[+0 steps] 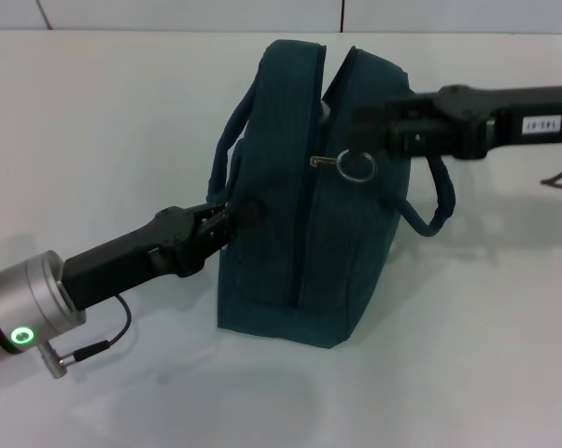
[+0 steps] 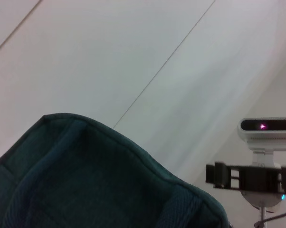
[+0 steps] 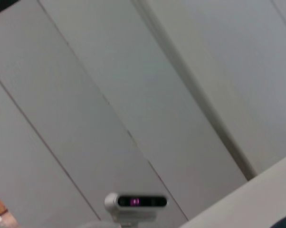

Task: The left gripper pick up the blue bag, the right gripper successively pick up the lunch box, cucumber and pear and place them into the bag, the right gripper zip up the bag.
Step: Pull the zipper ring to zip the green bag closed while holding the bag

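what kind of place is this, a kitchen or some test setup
Likely a robot test bench, not a kitchen: a plain white table, a panelled white wall, and a tripod-mounted sensor camera watching a dark teal fabric bag.

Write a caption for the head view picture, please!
Left gripper and right gripper at the standing blue bag.

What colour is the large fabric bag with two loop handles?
Dark teal fabric bag; clearest in the head view.
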Robot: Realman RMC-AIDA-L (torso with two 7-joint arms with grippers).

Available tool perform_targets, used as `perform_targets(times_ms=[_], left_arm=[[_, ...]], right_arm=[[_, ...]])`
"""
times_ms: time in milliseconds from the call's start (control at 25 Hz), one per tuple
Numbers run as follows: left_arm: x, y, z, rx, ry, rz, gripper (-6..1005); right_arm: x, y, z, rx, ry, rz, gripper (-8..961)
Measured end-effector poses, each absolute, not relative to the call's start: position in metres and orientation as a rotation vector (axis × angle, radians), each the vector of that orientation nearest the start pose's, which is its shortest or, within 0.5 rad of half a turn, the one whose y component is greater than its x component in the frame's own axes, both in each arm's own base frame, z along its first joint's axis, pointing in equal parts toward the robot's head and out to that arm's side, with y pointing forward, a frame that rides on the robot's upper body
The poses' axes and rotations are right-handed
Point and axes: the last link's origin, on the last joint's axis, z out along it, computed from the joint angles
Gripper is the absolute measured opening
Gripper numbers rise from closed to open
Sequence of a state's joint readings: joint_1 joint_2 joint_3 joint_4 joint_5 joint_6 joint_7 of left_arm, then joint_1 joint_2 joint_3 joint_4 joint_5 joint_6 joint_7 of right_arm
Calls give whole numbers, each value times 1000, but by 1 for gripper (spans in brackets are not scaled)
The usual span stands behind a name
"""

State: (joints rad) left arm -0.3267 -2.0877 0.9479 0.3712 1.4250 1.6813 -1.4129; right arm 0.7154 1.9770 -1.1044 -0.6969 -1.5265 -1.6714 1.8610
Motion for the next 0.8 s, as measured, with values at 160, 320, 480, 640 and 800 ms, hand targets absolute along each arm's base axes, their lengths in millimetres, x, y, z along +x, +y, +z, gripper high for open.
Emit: perform_targets(times_ms=[160,320,480,640,800], left_arm=[[-274,257,-26,-2422,-1106,-1375,51],[-274,256,-27,-2423,-1108,-1376,51],[-275,255,-28,-2419,-1120,-1378,51],[-275,255,-28,-2416,-1127,-1380,51],[-275,255,-28,-2417,-1127,-1381,51]], right_arm=[[143,358,15,-3039,751,984,610],[145,358,12,-3045,717,952,630],[149,360,11,-3026,697,926,631],[150,360,11,-3020,678,930,631],[150,362,14,-3001,665,939,632]])
